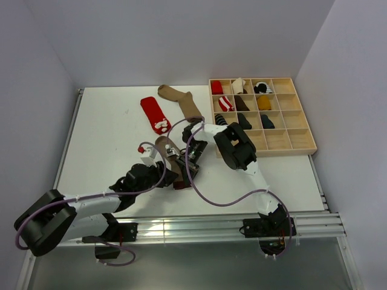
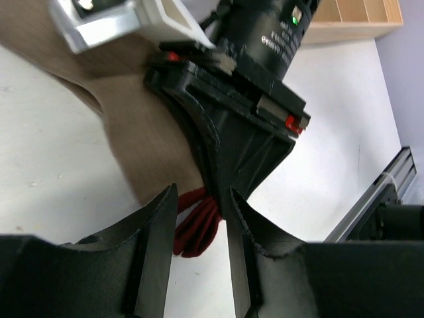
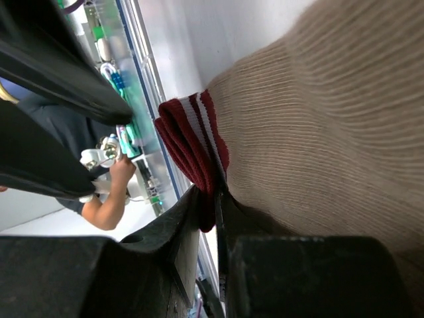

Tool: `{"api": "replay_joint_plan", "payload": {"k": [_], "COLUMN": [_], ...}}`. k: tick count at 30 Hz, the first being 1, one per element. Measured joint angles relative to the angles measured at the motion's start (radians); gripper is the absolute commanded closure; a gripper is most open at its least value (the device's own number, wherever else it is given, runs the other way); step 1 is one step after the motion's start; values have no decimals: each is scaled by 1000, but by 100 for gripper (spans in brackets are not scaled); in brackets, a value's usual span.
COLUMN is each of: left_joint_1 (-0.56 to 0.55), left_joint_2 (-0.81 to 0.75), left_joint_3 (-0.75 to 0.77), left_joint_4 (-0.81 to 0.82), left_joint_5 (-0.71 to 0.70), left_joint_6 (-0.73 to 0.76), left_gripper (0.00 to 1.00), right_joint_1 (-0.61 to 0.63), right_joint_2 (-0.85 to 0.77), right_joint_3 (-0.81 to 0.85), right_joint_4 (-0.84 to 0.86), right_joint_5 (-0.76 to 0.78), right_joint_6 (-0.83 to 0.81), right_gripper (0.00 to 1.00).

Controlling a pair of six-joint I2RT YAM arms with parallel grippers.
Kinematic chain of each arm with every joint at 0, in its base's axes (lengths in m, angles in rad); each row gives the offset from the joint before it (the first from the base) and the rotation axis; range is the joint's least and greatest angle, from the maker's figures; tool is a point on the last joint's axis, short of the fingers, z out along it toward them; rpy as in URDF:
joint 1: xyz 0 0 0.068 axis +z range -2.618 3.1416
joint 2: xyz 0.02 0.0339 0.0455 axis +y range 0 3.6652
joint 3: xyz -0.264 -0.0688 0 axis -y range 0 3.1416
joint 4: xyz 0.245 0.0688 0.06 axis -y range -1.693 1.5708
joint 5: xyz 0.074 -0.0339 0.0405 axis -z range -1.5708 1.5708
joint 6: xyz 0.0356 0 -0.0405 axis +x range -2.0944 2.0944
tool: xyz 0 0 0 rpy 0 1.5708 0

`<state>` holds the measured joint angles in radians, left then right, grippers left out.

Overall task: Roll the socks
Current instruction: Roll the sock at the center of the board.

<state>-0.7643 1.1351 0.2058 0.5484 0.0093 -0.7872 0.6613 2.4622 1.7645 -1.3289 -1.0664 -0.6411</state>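
Observation:
A tan sock (image 1: 164, 147) with a maroon-and-white striped cuff (image 2: 195, 228) lies flat at the table's middle. My right gripper (image 3: 213, 195) is shut on that cuff (image 3: 189, 142), pinching the edge where it meets the tan fabric (image 3: 318, 132). Coming from the near left, my left gripper (image 2: 202, 199) stands open, its fingers (image 2: 159, 252) still short of the cuff's bunched end. The two grippers nearly meet tip to tip (image 1: 178, 172). A red sock (image 1: 155, 115) with a white motif and a plain brown sock (image 1: 181, 99) lie flat farther back.
A wooden compartment tray (image 1: 284, 140) at the right back holds several rolled socks. The right arm's elbow (image 1: 236, 148) hangs just in front of the tray's left edge. Purple cables loop over the table near both arms. The rail (image 1: 199, 226) runs along the near edge.

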Motion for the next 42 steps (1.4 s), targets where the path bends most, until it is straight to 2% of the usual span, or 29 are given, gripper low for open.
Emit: {"api": "replay_joint_plan", "payload": {"k": [6, 16, 24, 35, 38, 42], "left_joint_1": [-27, -74, -99, -106, -108, -111], "left_joint_2": [106, 194, 204, 191, 192, 224], "left_joint_3": [-9, -22, -22, -20, -13, 16], "left_joint_4": [101, 165, 157, 122, 114, 97], "left_joint_5": [27, 30, -6, -50, -44, -37], "left_joint_6": [17, 25, 24, 20, 21, 22], "left_gripper": [57, 55, 59, 57, 60, 71], "right_joint_1": [-8, -13, -23, -25, -26, -26], "right_joint_2": [0, 10, 11, 11, 11, 11], "right_joint_3": [5, 11, 11, 16, 16, 16], "right_joint_4": [-1, -11, -17, -17, -17, -17], "right_joint_5": [3, 1, 2, 3, 7, 11], "right_joint_6": [-4, -4, -3, 2, 12, 22], "right_gripper": [81, 81, 81, 81, 82, 82]}}
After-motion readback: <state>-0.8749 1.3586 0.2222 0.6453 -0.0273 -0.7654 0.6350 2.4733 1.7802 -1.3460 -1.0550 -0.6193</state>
